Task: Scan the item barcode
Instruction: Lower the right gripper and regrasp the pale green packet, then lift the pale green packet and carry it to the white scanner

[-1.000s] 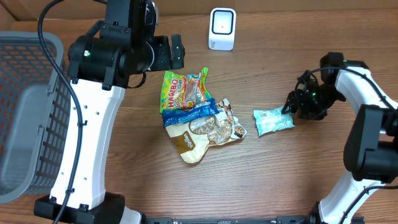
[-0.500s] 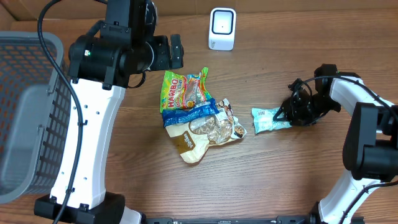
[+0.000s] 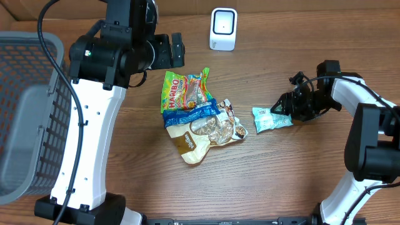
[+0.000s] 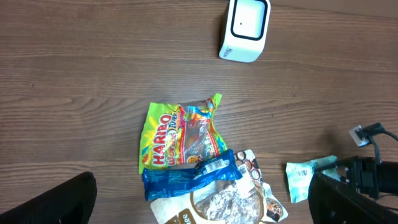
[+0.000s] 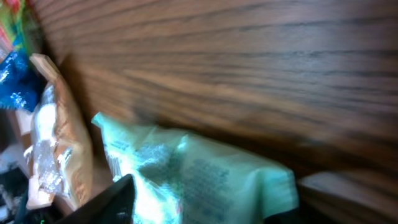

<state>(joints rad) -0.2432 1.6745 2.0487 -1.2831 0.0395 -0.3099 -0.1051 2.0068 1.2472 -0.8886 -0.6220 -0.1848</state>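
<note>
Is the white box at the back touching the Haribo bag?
Apart. The overhead view shows a clear strip of bare table between the white box and the Haribo bag.

The packet [image 3: 270, 119] is a small mint-green foil pouch with white patches and dark print, crinkled and glossy. It lies at about 3 o'clock from the centre of the overhead view, its long axis running roughly 9 to 3. The scanner [image 3: 223, 29] is a small white rounded box with a dark-rimmed square window on its face; it stands at 12 o'clock, well apart from the packet and toward its 11 o'clock.
</note>
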